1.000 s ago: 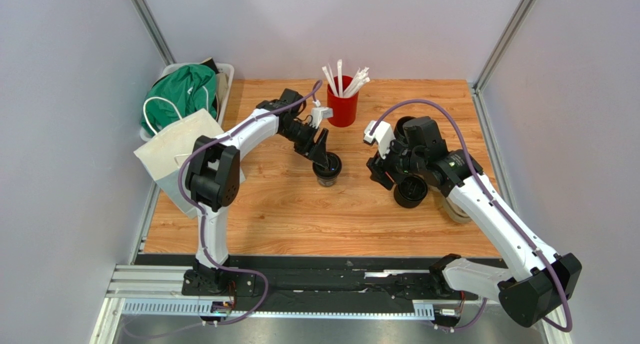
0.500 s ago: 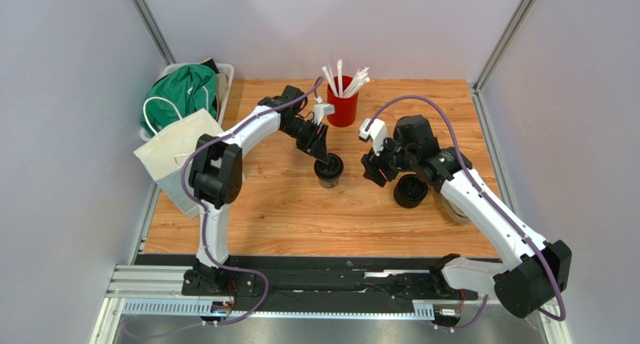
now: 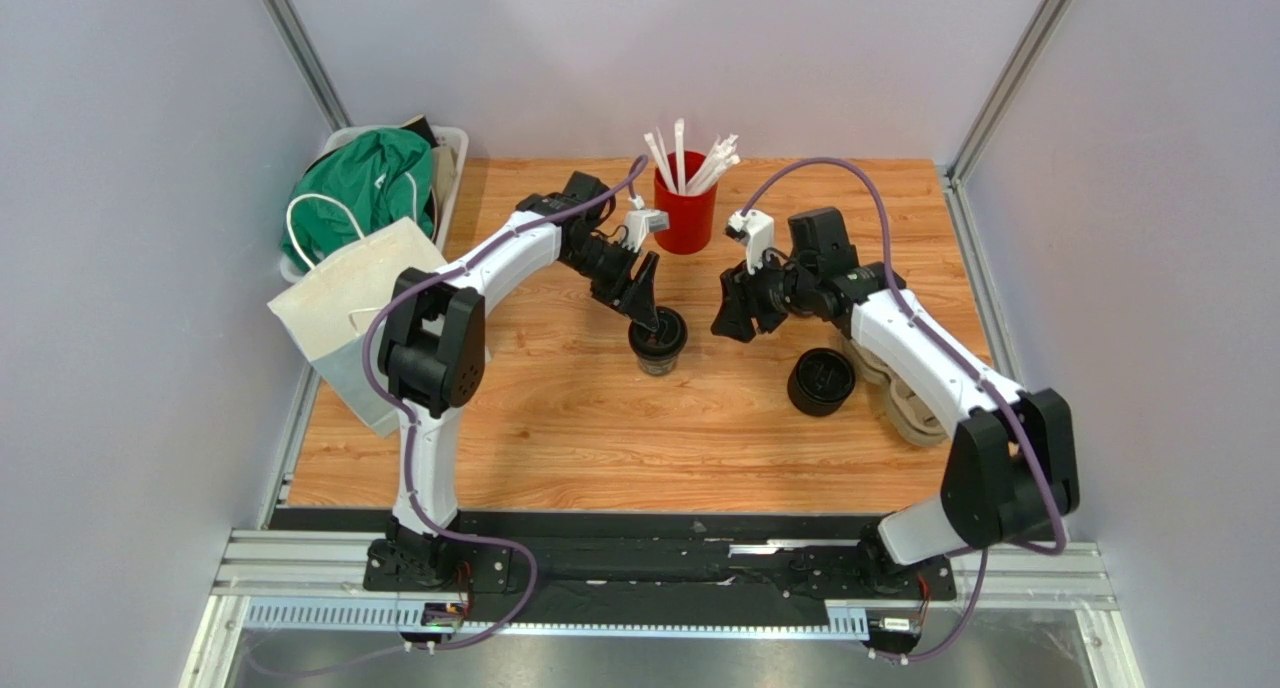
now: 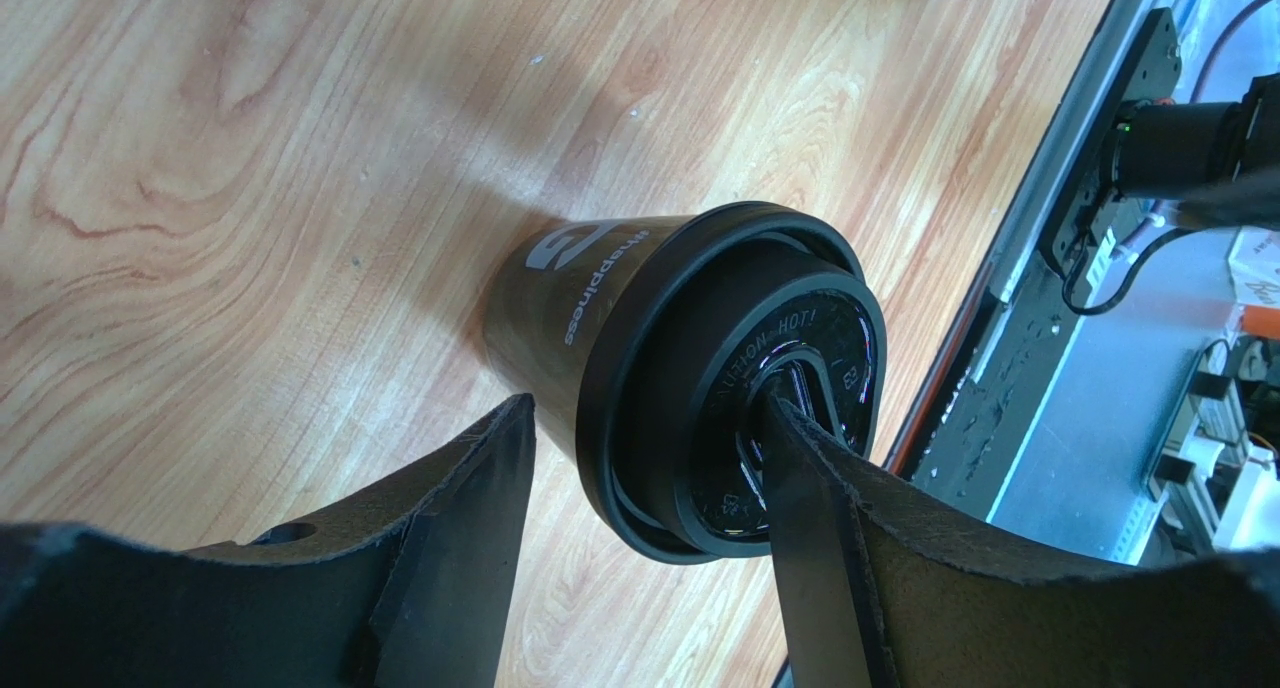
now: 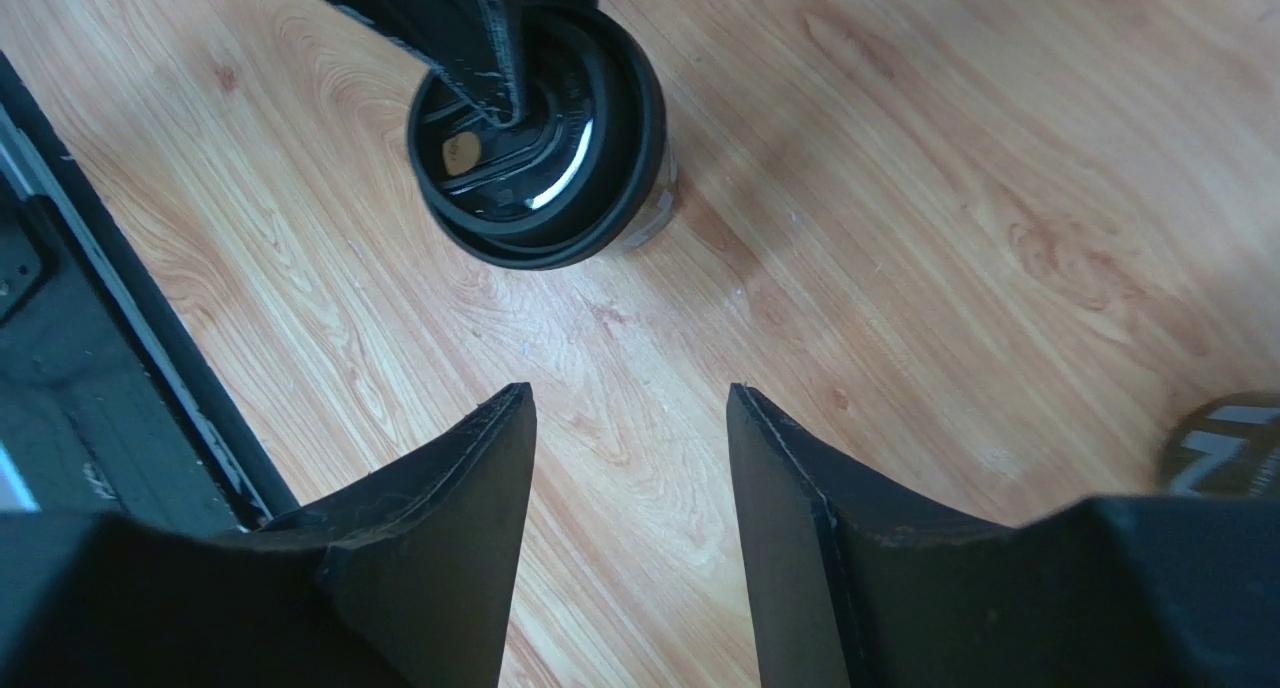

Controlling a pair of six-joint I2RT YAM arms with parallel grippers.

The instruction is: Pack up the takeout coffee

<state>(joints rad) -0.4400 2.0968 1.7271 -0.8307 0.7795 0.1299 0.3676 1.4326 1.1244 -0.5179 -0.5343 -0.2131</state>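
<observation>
From above, my left gripper (image 3: pixel 651 316) reaches down onto a lidded black cup (image 3: pixel 657 343) that stands upright near the middle of the bench (image 3: pixel 571 433), slightly closer to the near edge than the far one. My right gripper (image 3: pixel 729 321) hangs just to the right of that cup, apart from it. A stack of black lids (image 3: pixel 822 381) stands further toward the right edge, beside the brown pulp carrier (image 3: pixel 906 415), which my right arm partly hides. A red cup of straws (image 3: pixel 685 219) stands at the far edge, and a white paper bag (image 3: pixel 349 306) leans at the left edge.

From my left wrist, the fingers (image 4: pixel 451 538) are apart and straddle the cup's (image 4: pixel 601 306) rim: one tip sits on the lid top, the other beside the wall. I cannot tell whether they press it.

From my right wrist, the fingers (image 5: pixel 436 508) are apart over bare wood with nothing between them. The lidded cup (image 5: pixel 601 163) lies ahead, my left finger on its lid.
</observation>
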